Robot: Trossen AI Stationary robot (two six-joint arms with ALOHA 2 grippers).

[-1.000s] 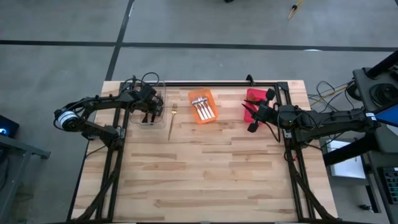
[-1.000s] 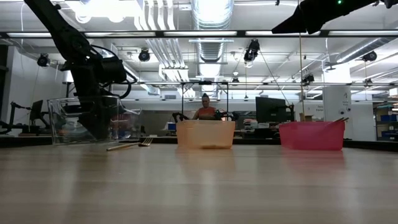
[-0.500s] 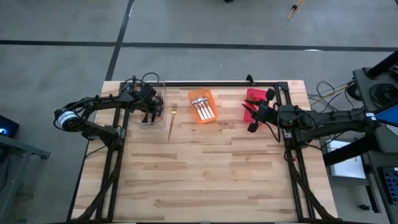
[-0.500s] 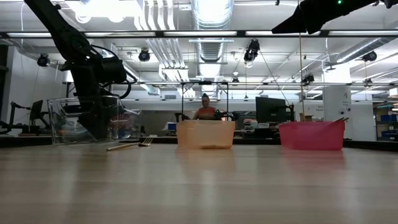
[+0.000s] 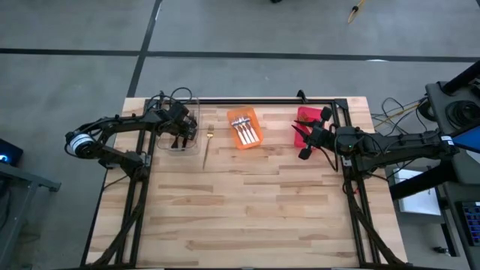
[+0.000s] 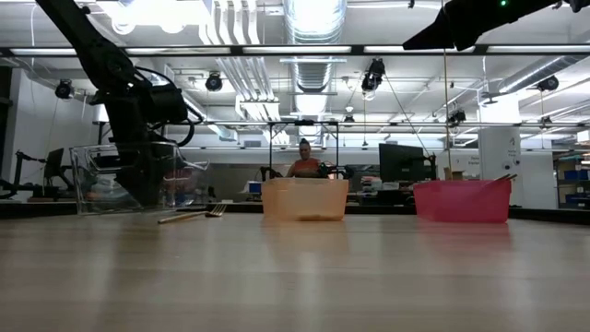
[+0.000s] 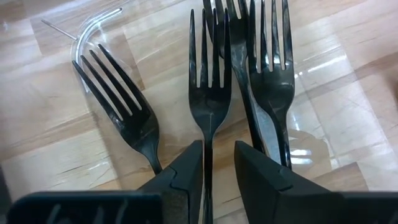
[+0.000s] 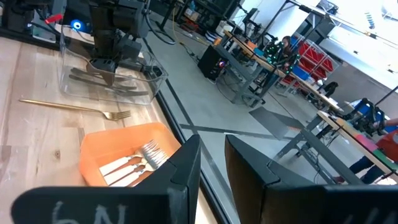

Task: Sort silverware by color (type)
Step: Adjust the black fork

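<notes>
I'm holding the left claw (image 7: 217,163) in the clear bin (image 5: 180,129) at the tabletop's (image 5: 255,202) far edge, parted over a dark fork (image 7: 208,93), with white-handled forks (image 5: 246,132) binned, one gold fork (image 5: 208,146) left, and the right claw (image 5: 306,139), empty and slightly parted, waiting by the red bin (image 5: 306,114).

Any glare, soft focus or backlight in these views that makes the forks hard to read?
Left wrist view: the dark forks are crisp, but bright streaks of glare cross the clear bin floor. Low view: ceiling lights blow out up top, the near table is soft, and the gold fork shows only as a thin sliver. High view: even light, forks tiny.
</notes>
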